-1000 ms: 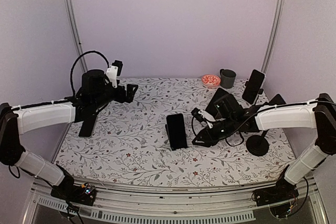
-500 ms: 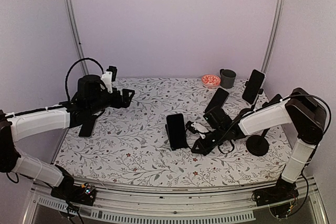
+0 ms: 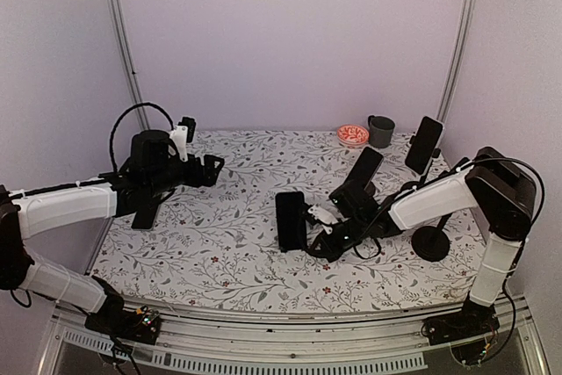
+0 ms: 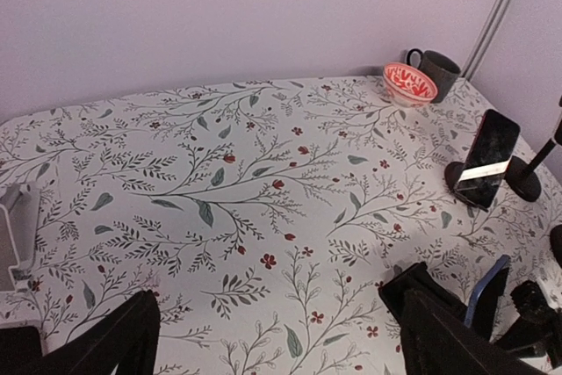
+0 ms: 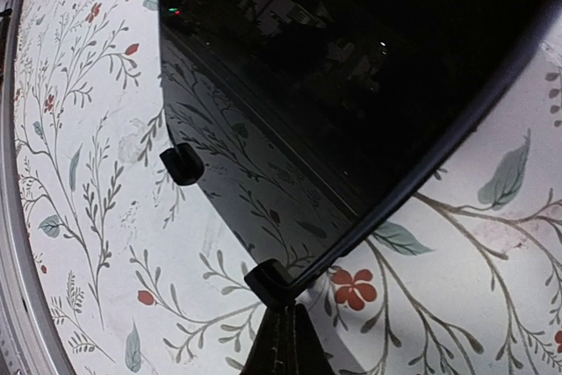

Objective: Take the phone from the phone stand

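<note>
Task barely begun: phone (image 3: pixel 290 219) stands mid-table (image 3: pixel 228 243), leaning in its stand (image 5: pixel 182 164) w/ bottom edge behind the two front lips. It's not lifted and not held

R gripper (image 5: pixel 283 327) is low on the table just right of the phone, jaws pressed together w/ nothing between. In wrist view its tip sits right at the near lip by the phone's lower corner, touching or a hair off, can't tell. Reads more like a nudge/pry than a grasp, imo

L gripper (image 3: pixel 213 167) hangs over far-left of table, well apart from phone, jaws wide apart, empty

Left to do, approx everything: get a hold on the phone (R jaws would need to open first), lift it clear of the lips, set it down

2nd phone (image 3: pixel 363 168), 3rd phone (image 3: pixel 426 144), mug (image 3: pixel 381 131) & bowl (image 3: pixel 353 135) sit back right, not in the way
</note>
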